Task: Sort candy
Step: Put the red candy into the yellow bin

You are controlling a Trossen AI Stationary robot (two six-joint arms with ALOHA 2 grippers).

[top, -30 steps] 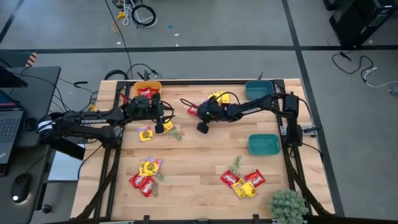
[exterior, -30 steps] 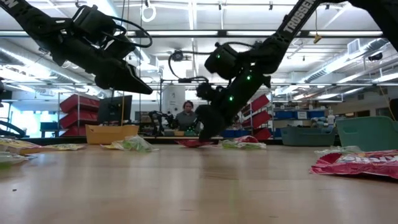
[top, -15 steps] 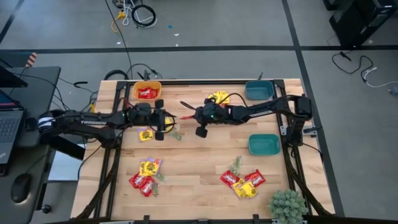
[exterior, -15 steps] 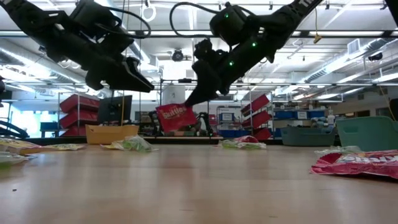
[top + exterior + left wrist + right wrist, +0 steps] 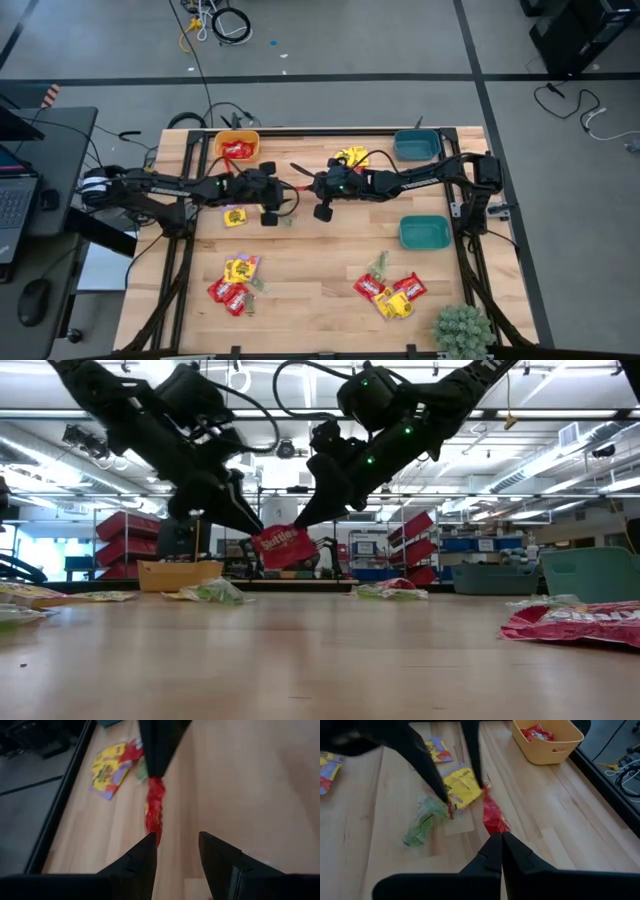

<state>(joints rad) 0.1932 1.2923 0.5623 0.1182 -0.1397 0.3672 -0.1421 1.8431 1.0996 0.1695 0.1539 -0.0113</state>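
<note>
The right gripper (image 5: 300,525), fingers clamped on a red candy packet (image 5: 282,547), is offering it to the left gripper (image 5: 240,525), whose parted fingers should close squarely before release.

Wooden counter (image 5: 320,260) (pale planks); orange bowl (image 5: 237,146) at its far left corner, two teal bowls (image 5: 415,145) (image 5: 424,232) along its right edge, green plant (image 5: 462,330) at its near right corner.
</note>
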